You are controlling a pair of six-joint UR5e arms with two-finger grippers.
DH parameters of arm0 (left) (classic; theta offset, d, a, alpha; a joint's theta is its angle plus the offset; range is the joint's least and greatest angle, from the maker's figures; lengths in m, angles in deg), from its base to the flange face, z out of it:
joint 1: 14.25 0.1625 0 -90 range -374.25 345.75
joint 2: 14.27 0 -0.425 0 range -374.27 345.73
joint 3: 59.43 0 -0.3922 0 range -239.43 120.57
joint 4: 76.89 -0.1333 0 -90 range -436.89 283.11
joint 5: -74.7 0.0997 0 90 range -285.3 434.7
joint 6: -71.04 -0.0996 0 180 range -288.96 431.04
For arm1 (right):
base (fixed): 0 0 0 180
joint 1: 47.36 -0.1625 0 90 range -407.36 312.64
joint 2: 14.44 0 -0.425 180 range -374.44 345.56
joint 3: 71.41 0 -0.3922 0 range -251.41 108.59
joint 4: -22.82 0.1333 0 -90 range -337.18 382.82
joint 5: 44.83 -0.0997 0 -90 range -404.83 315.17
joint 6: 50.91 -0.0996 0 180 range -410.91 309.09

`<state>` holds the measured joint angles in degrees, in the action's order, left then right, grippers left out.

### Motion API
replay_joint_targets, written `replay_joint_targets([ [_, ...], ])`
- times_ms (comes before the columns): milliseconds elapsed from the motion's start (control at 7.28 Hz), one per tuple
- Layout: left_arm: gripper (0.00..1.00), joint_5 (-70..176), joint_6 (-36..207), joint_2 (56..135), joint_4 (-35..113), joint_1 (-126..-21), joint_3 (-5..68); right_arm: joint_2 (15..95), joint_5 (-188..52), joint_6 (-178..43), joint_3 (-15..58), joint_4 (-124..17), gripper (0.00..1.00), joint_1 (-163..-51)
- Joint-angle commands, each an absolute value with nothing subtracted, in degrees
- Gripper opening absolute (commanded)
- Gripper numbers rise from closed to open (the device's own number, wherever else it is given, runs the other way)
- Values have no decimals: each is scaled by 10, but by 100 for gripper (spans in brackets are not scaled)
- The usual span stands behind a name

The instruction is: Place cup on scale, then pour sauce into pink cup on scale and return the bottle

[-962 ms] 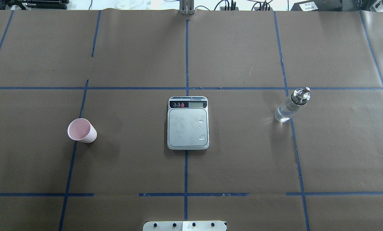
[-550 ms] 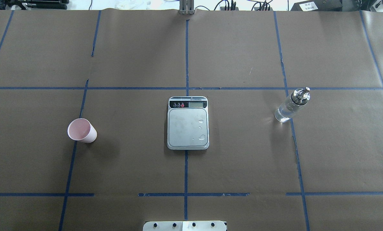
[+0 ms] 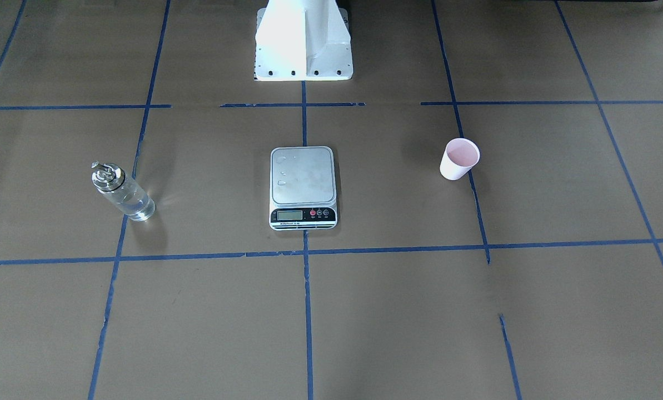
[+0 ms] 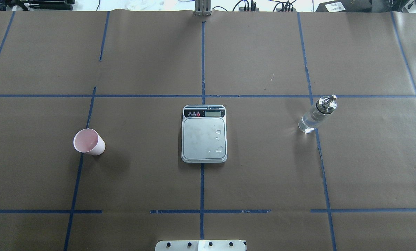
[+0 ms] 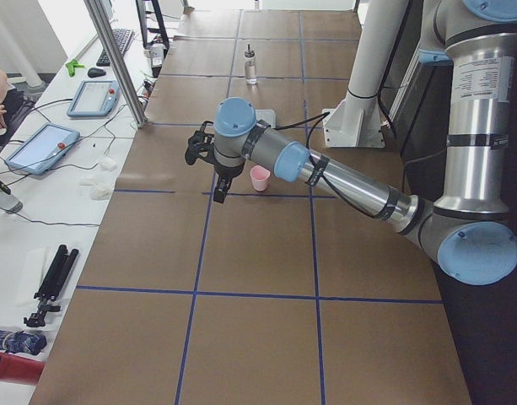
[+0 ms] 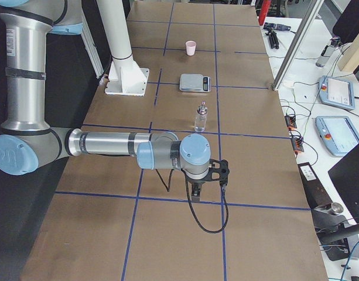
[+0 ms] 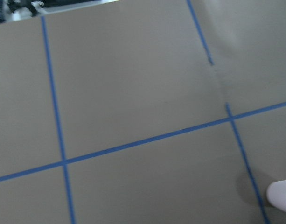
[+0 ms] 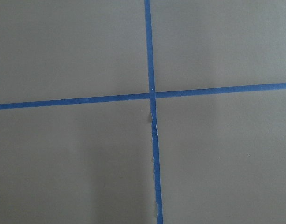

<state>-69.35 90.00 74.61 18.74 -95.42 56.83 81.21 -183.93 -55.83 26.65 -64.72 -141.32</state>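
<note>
Cup (image 4: 88,142): small, tapered, pale pink inside, upright on table (image 4: 263,174), left half, well apart from central scale (image 4: 204,134). Bottle (image 4: 314,115) stands at the right. Left gripper (image 5: 218,192) and right gripper (image 6: 195,193): both open.

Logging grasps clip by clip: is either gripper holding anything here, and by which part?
Nothing is held: the cup and bottle stand free, apart from the left gripper and right gripper.
</note>
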Motion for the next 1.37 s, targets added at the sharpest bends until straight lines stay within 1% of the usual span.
replay_joint_targets([
  [0,100,-639,1121,751,240,-865,600,813,-1841,-559,277,-648,100,-1413],
  [137,100,-567,1217,750,239,-804,625,814,-1840,-559,280,-652,100,-1413],
  [275,100,-509,1292,750,238,-744,633,814,-1839,-559,279,-652,100,-1413],
  [687,100,-390,1461,750,248,-594,626,812,-1840,-560,279,-649,100,-1413],
  [962,100,-375,1513,754,290,-553,595,808,-1840,-558,283,-648,100,-1413],
  [1099,100,-374,1518,779,299,-545,562,804,-1840,-558,286,-648,100,-1413],
  [1237,100,-374,1518,798,299,-544,543,804,-1835,-558,286,-647,100,-1413],
])
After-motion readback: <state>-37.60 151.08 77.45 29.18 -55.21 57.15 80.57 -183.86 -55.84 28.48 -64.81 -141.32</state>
